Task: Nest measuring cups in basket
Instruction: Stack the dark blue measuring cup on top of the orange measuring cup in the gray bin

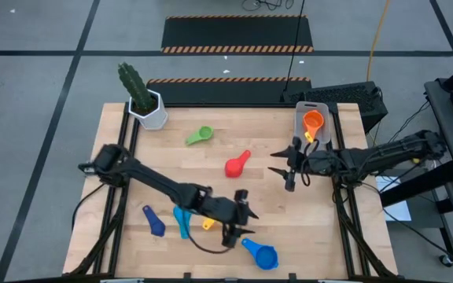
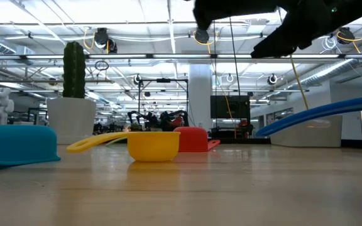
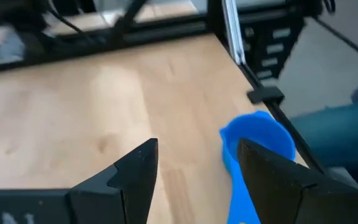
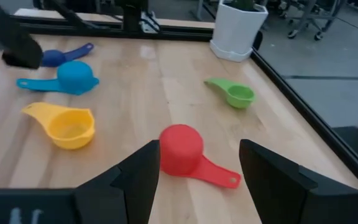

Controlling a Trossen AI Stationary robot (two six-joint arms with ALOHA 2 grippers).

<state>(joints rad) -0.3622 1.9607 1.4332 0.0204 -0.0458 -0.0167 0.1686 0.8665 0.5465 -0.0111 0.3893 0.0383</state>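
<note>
Basket: set at the desk's far right corner; the orange cup is seen inside it.
Green cup: found near the far edge, beside the cactus pot.
Red cup: placed upside down around the desk's centre.
Yellow cup: partly hidden under the left arm, toward the near edge.
Light blue cup and dark blue cup: located near the near left corner (well apart from the basket).
Blue cup: noted at the near edge, upright.
Left gripper: held above the desk beside the blue cup; fingers partly open, nothing held.
Right gripper: held just beside the basket, facing the red cup; fingers partly open, nothing held.
</note>
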